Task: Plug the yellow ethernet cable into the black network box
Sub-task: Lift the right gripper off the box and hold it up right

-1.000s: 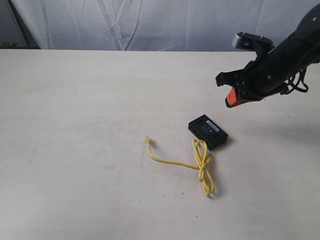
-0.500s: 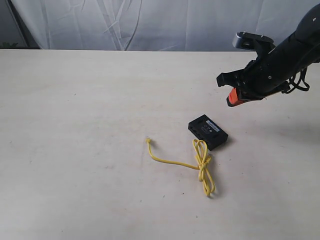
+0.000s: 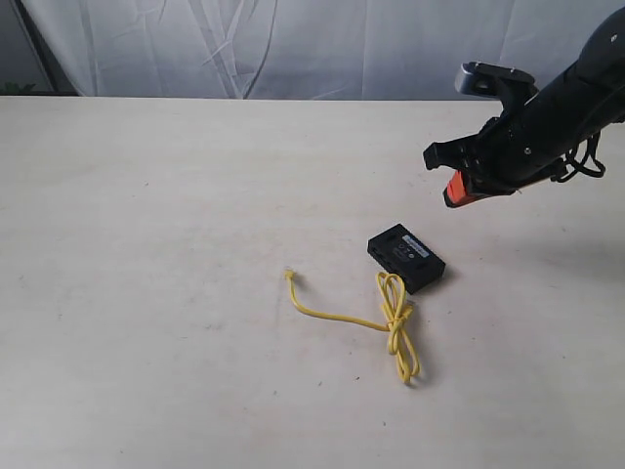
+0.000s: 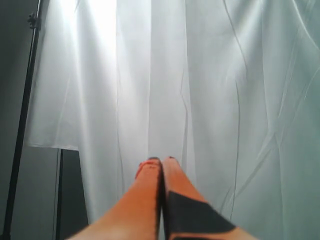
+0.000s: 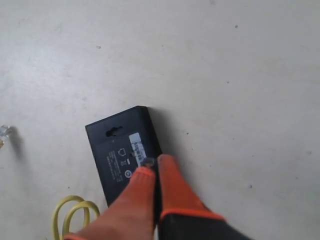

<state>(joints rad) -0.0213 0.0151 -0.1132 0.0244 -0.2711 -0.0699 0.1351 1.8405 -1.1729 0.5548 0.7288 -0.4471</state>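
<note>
The counter (image 3: 146, 195) carried both things, right of centre. My right jaws hung above it, pressed together on nothing, almost over the box (image 3: 405, 258). My left jaws, likewise closed and empty, pointed away from the counter. The knotted cable (image 3: 395, 318) lay just beside the box's near side, its free plug (image 3: 289, 276) out left. I judged this the approach: next I had to part my left jaws, descend, and pinch the cable behind a plug.

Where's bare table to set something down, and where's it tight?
Free: exterior-view left half of the table, up to the loose plug of the yellow ethernet cable; between the black network box and the curtain; near edge below the cable. Tight: cable loops beside the box, right gripper hovering close.
</note>
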